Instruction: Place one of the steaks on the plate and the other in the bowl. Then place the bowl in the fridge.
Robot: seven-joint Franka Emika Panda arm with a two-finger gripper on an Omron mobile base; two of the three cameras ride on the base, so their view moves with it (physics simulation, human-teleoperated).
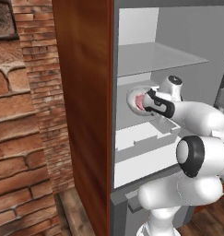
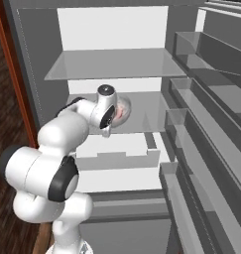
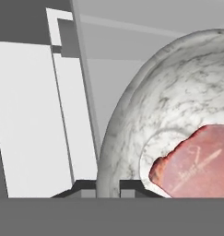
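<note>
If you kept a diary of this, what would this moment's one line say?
stage: bowl into fridge | gripper: shut on bowl rim | bowl: holds steak, tilted, inside open fridge

Middle fridge shelf [image 2: 147,111], centre of the right base frame, has the bowl [image 2: 121,110] over it; whether the bowl touches the shelf is unclear.

Grey-veined white bowl [image 3: 178,92] (pink steak [image 3: 201,161])
</note>
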